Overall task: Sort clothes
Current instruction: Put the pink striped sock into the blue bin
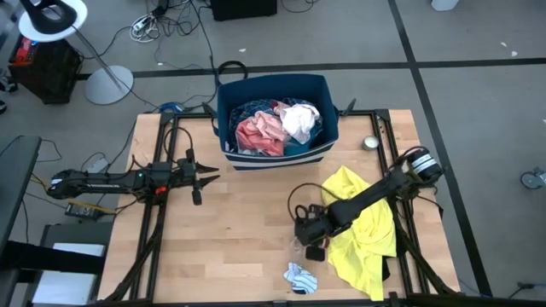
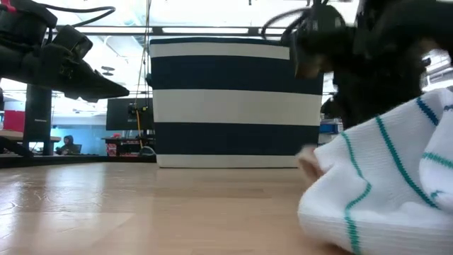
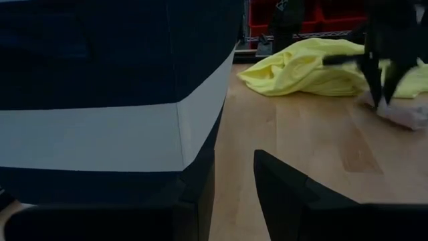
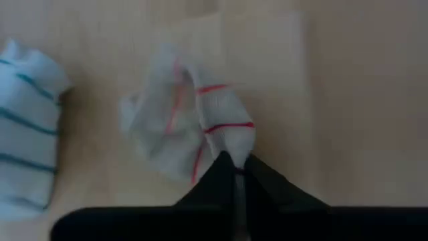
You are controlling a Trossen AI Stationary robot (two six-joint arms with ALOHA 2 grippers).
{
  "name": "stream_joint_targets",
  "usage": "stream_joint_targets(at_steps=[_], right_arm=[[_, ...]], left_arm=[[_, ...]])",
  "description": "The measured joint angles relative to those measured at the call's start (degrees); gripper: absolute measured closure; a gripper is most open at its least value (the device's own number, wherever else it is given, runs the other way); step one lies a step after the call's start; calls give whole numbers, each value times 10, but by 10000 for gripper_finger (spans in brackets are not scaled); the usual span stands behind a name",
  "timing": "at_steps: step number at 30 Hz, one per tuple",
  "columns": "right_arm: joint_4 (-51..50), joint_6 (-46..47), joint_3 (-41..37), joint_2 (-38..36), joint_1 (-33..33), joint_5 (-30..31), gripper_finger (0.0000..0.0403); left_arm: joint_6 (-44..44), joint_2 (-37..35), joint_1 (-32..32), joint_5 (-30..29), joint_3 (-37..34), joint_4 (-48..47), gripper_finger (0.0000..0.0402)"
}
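A small white sock with red stripes (image 4: 194,120) lies on the wooden table, and my right gripper (image 4: 234,175) is shut on one end of it; in the high view that gripper (image 1: 309,243) stands left of the yellow shirt (image 1: 363,226). A white sock with teal stripes (image 1: 299,275) lies near the table's front edge (image 4: 27,127). The navy and white bin (image 1: 275,119) at the far middle holds pink (image 1: 258,132) and white (image 1: 299,119) pieces. My left gripper (image 1: 205,177) waits open at the table's left, beside the bin (image 3: 114,107). My right gripper pinches the red-striped sock's end (image 4: 231,144) between its two fingertips. The fingers come from above, slanting down. The rest of the sock lies crumpled on the table.
The yellow shirt spreads over the table's right part, under my right arm (image 1: 375,196). A small round silver thing (image 1: 370,142) sits right of the bin. Bare wood lies between the two arms.
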Motion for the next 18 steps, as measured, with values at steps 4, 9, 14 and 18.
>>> stream_joint_targets(at_steps=[4,9,14,18], right_arm=[[-111,3,37,-49,-10,46,383],[-272,-16,129,-83,-23,117,396],[-365,-47,234,-94,-53,184,394],[-384,-142,316,-95,-92,230,398]], left_arm=[[0,0,0,0,0,0,291],[0,0,0,0,0,0,291],[0,0,0,0,0,1,291],[0,0,0,0,0,1,291]])
